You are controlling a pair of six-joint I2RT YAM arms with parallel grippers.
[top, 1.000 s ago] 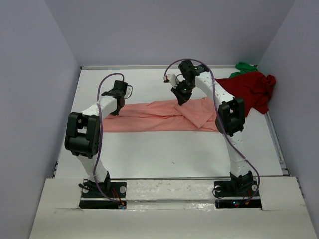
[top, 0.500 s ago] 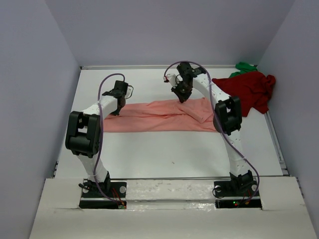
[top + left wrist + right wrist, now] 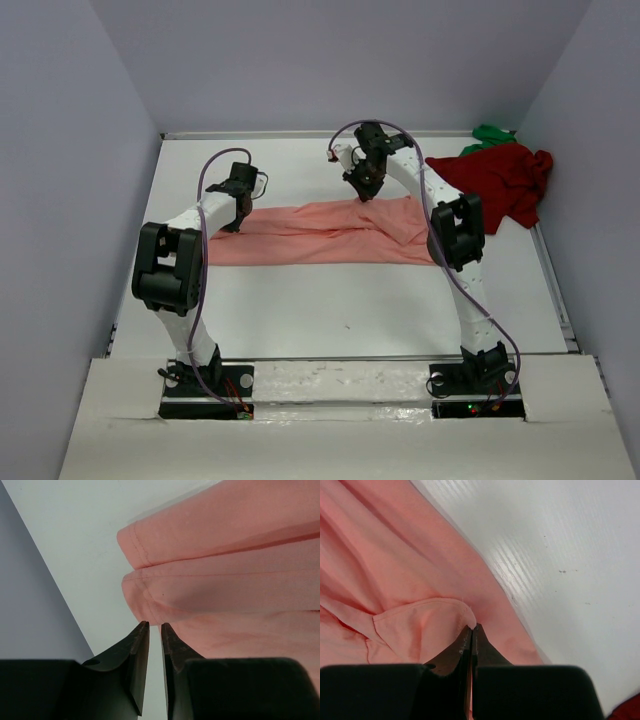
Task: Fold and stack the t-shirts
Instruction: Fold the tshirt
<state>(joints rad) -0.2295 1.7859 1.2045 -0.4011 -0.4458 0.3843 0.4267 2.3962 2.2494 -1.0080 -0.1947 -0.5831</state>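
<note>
Clearly, the salmon-pink t-shirt [image 3: 310, 236] is pinched in the right gripper [image 3: 471, 627].

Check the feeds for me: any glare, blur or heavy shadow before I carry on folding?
Top external: even light, soft shadows, sharp. Left wrist: salmon-pink t-shirt hem stitching crisp, left fingers plain black shapes. Right wrist: streaky sheen on the table, cloth sharp, right fingers dark, little detail.

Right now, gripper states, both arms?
Left gripper: slightly open, tips at the salmon-pink t-shirt hem, holding nothing.
Right gripper: shut on the salmon-pink t-shirt.
</note>
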